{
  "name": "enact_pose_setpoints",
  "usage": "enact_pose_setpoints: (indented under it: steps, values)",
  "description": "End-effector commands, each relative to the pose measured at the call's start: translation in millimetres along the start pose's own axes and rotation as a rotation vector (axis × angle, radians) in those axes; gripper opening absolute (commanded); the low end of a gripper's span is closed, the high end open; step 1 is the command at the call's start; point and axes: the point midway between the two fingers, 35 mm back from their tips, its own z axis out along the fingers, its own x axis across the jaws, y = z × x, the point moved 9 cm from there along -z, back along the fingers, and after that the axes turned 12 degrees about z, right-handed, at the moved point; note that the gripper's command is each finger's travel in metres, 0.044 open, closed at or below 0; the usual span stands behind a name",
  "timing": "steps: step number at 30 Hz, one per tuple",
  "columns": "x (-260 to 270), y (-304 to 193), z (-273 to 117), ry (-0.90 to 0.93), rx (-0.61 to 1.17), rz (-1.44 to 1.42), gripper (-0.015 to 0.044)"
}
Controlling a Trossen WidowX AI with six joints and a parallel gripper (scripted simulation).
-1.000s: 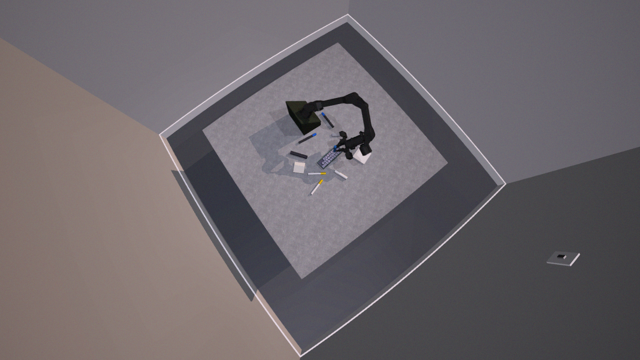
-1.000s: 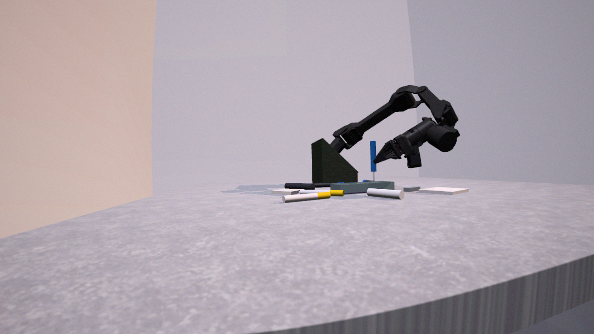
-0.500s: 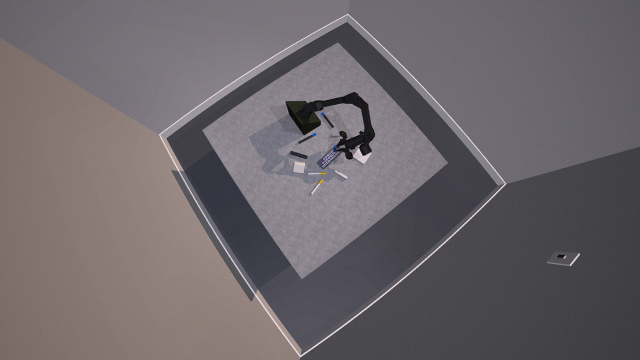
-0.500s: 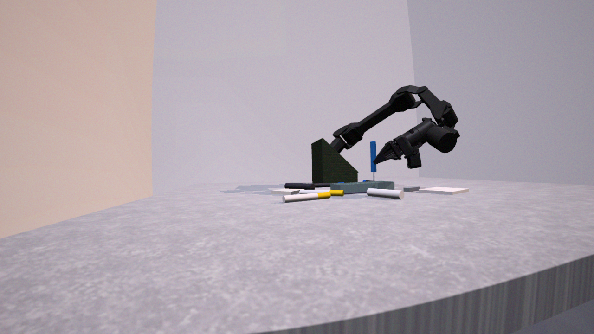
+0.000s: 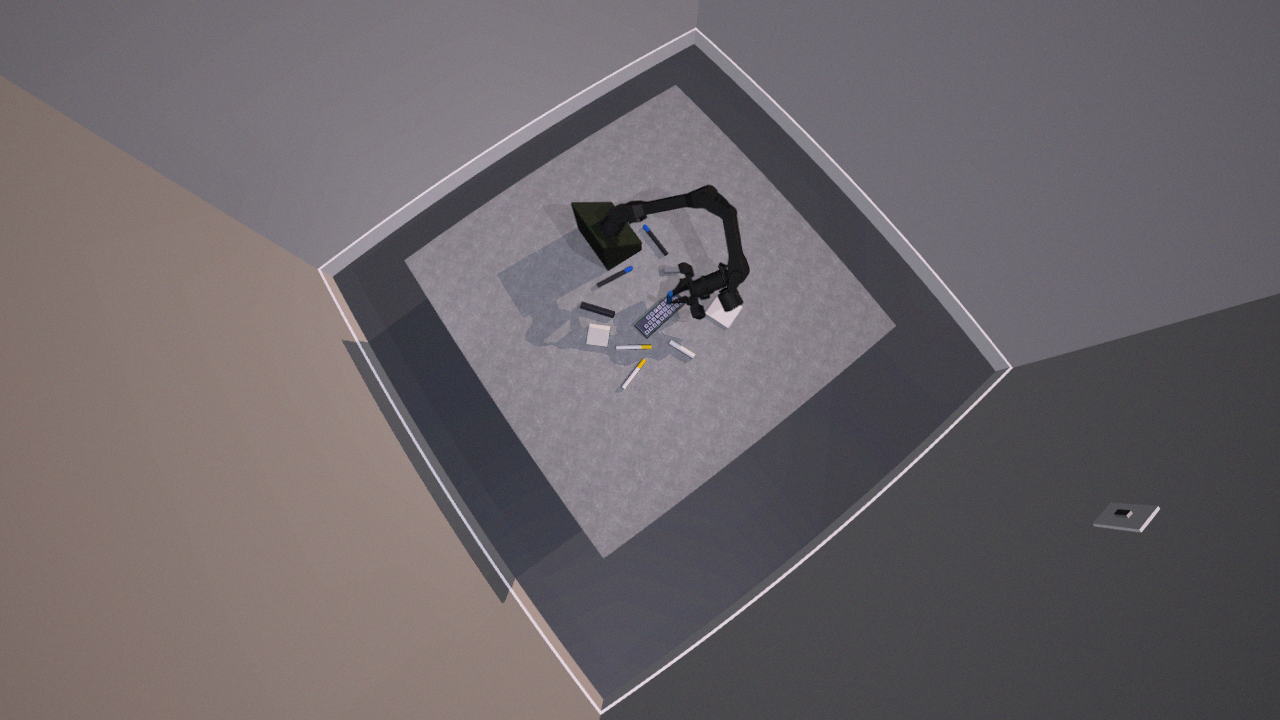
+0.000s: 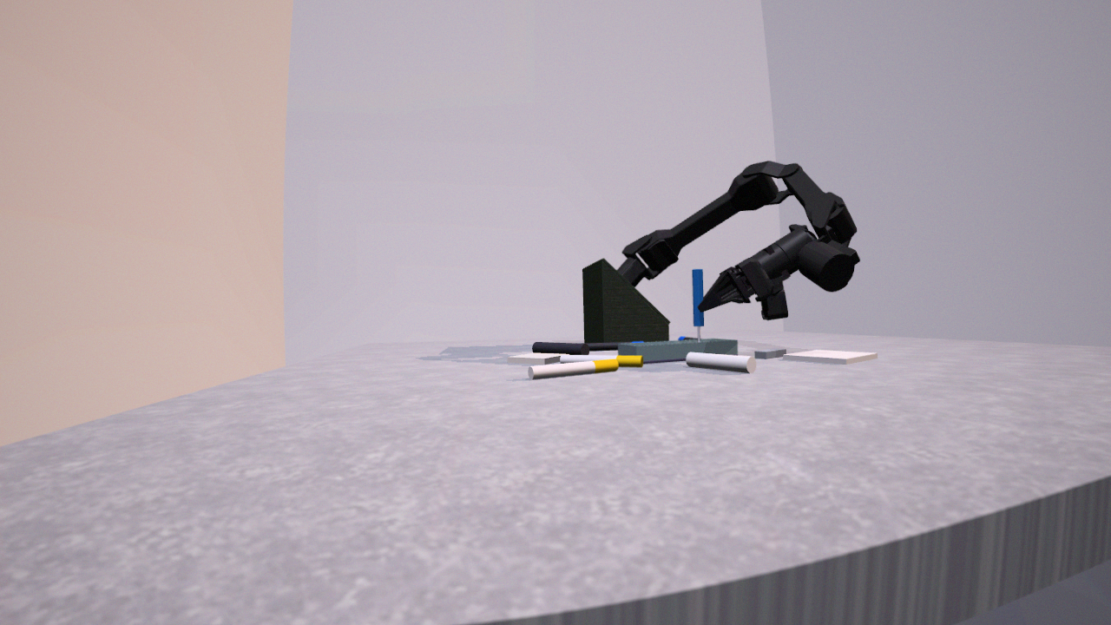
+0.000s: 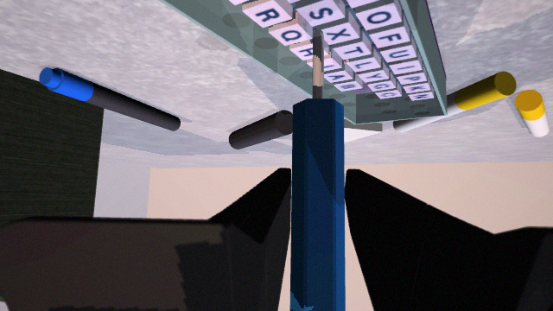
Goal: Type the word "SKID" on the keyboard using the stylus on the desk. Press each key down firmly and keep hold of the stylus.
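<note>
My gripper [image 5: 676,297] [image 6: 702,307] [image 7: 317,180] is shut on the blue stylus [image 5: 669,296] [image 6: 697,287] [image 7: 318,130], which stands about upright over the keyboard [image 6: 660,352] [image 7: 376,114]. In the wrist view the thin metal tip [image 7: 317,39] shows beside the S key [image 7: 320,13], between the Q key [image 7: 294,35] and the X key [image 7: 343,33]. I cannot tell whether it touches a key. The I key [image 7: 403,66] and the K key [image 7: 417,87] show farther along the keyboard. I cannot make out the D key; the keys past the upper frame edge are hidden.
A blue-tipped black marker [image 5: 614,277] [image 7: 130,108] and a black cylinder [image 5: 597,309] [image 6: 559,348] [image 7: 259,130] lie beside the keyboard. Yellow-tipped white markers [image 5: 633,346] [image 5: 633,374] and a white cylinder [image 5: 682,349] [image 6: 718,362] lie on its other side. A white pad [image 6: 831,357] lies beyond one end.
</note>
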Motion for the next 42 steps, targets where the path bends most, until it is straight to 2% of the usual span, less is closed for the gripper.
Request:
enact_pose_setpoints:
  steps: [1, 33, 42]
  values:
    - [0, 2, 1, 0.001, -0.003, 0.006, 0.0081]
    - [2, 8, 5, 0.002, -0.003, 0.006, 0.0081]
    - [-5, -25, -14, 0.000, -0.002, 0.007, 0.0081]
